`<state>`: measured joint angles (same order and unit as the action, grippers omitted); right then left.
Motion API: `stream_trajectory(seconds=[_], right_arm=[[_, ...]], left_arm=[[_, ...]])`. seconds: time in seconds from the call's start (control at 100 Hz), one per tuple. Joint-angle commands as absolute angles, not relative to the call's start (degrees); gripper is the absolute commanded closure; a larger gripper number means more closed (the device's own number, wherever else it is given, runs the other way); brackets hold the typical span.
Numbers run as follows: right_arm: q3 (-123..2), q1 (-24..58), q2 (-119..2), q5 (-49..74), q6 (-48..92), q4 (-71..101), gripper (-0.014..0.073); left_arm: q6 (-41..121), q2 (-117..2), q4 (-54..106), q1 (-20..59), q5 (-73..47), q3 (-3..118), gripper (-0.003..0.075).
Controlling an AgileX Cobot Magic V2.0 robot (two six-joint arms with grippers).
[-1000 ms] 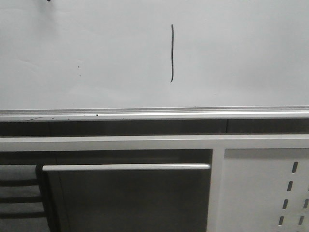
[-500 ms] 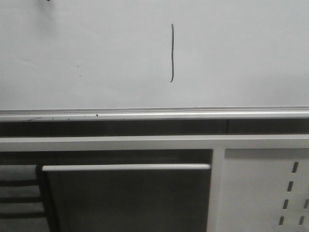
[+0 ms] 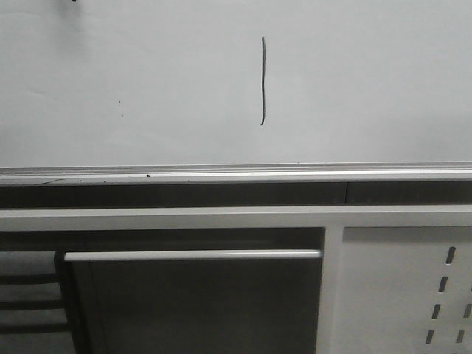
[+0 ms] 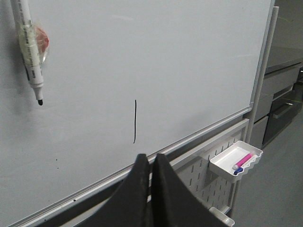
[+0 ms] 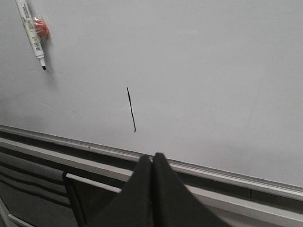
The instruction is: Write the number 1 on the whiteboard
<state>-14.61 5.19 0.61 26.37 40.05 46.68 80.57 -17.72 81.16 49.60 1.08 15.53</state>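
In the front view, the number 1 [image 3: 262, 81] is seen as a thin dark vertical stroke with a slight hook at its foot, drawn on the upper middle of the whiteboard [image 3: 369, 88], well above the board's silver bottom rail [image 3: 236, 175]. A few tiny dark specks are scattered to the left of it and are not part of the stroke. Below the rail a white perforated panel [image 3: 405, 287] is seen at the lower right, and neither arm is shown in this view. In the left wrist view, the left gripper [image 4: 150, 163] is seen with its two dark fingers pressed together and nothing held between them, pulled back from the board so that the stroke [image 4: 135, 121] stands clear beyond it. A marker [image 4: 29, 49] is fixed to the board with its uncapped tip down, near a small red object, probably parked there so that it stays within reach; a white tray [image 4: 235, 161] holding other markers is hung on the perforated panel below the rail. In the right wrist view, the right gripper [image 5: 152, 163] is likewise closed on nothing and kept off the board, with the stroke [image 5: 131, 109] in plain sight and the parked marker [image 5: 32, 32] well apart from it. The writing is judged to be complete.
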Motion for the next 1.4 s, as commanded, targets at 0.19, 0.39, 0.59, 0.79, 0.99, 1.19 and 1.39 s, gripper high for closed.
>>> stream_trajectory(seconds=[0.19,0.39,0.59,0.79,0.99,1.19,1.39], right_arm=[[-15.9,4.9,0.4,23.4,40.3,48.1,0.0659],[-15.9,4.9,0.4,23.4,40.3,48.1,0.0659],[-15.9,4.9,0.4,23.4,40.3,48.1,0.0659],[-15.9,4.9,0.4,23.4,40.3,48.1,0.0659],[-15.9,4.9,0.4,23.4,40.3,48.1,0.0659],[-15.9,4.9,0.3,23.4,40.3,48.1,0.0659],[-15.9,4.9,0.3,23.4,40.3,48.1,0.0659]], left_arm=[[80.5,-18.1,81.5,49.5,1.0,17.0,0.0741],[64.1,-18.2,65.7,47.1,6.8,16.4,0.0741],[21.9,-17.5,20.7,33.6,4.2,12.8,0.0741],[11.7,-9.5,9.7,21.6,0.5,9.2,0.0741],[8.7,-1.0,8.5,12.1,0.5,1.4,0.0741],[8.4,1.5,8.4,7.5,-1.8,-2.5,0.0741],[8.4,1.5,8.1,6.7,-2.2,-2.5,0.0741]])
